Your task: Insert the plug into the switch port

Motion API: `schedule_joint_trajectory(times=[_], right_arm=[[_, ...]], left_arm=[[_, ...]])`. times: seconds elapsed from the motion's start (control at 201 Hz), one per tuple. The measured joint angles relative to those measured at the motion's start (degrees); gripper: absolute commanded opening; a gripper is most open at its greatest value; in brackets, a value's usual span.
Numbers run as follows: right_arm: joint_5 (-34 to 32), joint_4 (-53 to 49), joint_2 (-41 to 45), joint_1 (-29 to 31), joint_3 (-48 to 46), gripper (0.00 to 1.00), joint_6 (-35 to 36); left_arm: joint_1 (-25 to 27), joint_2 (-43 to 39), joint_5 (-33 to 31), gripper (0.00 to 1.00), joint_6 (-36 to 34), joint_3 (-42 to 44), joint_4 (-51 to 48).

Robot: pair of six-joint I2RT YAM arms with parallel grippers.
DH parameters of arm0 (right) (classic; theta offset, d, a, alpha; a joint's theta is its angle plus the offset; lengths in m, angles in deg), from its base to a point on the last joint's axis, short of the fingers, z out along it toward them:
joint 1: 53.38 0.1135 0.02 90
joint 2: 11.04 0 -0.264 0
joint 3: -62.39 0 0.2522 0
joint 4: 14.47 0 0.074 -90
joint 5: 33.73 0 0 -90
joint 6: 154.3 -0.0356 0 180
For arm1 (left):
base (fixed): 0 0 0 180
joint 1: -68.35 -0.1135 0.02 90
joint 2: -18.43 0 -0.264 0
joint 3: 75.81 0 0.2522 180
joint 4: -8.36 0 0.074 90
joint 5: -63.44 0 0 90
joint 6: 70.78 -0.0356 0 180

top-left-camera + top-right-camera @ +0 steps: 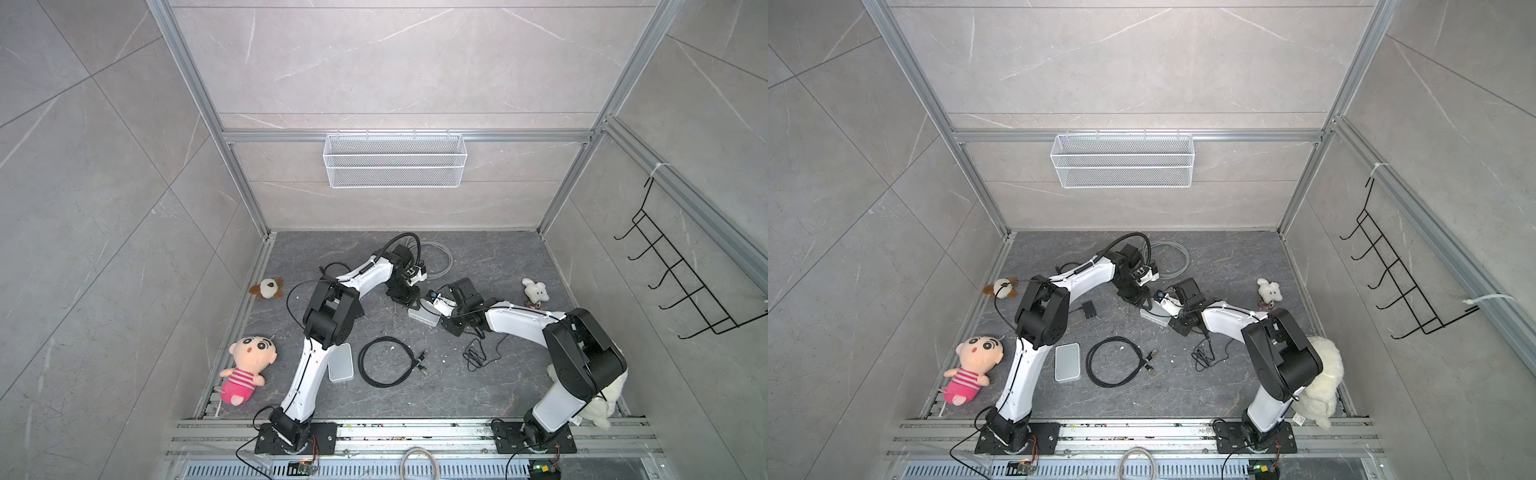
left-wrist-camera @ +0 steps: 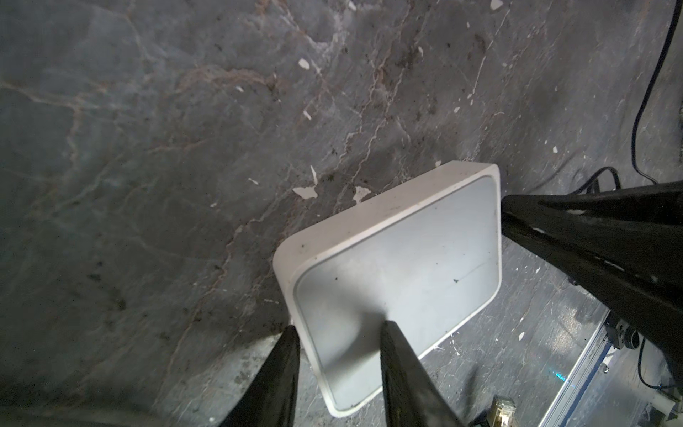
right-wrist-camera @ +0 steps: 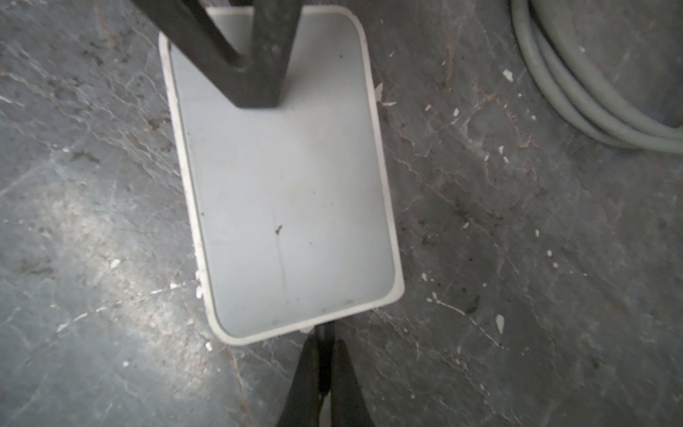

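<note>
Watching mid-table: left gripper [image 2: 340, 327] fingers apart, one on top of the white switch [image 3: 288, 185], one just off its edge; right gripper [image 3: 323, 342] closed tight at the opposite short edge, thin dark bit between tips, maybe the plug [image 3: 322, 332].

Arms: both angled inward, grippers close together near centre.
Left arm [image 1: 307, 374] elbow high, left gripper [image 2: 340, 327] aimed steeply downward, jaws partly apart. Right arm [image 1: 519, 324] low and stretched, right gripper [image 3: 323, 332] jaws pressed fully together (tips facing the left's).
</note>
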Motion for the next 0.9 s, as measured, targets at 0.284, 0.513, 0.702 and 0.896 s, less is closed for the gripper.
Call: schedule_joint_trajectory(times=[0.284,0.513,0.702,0.896], right_arm=[[2.21,7.65,1.11,0.00,-4.11,0.05,2.93],[6.16,5.27,1.09,-0.26,-2.95,0.06,11.23],[8.11,3.26,-0.15,-1.25,-0.55,0.05,12.02],[8.59,2.47,-2.34,-1.42,1.62,0.05,9.27]], left_arm=[[-0.68,0.63,-0.02,0.39,-5.35,-1.51,-3.56],[-0.96,3.32,-0.26,0.40,-8.37,-6.78,-8.74],[-1.44,3.32,0.13,0.40,-8.35,-6.80,-9.25],[-2.16,3.32,0.68,0.38,-8.33,-6.45,-9.09]])
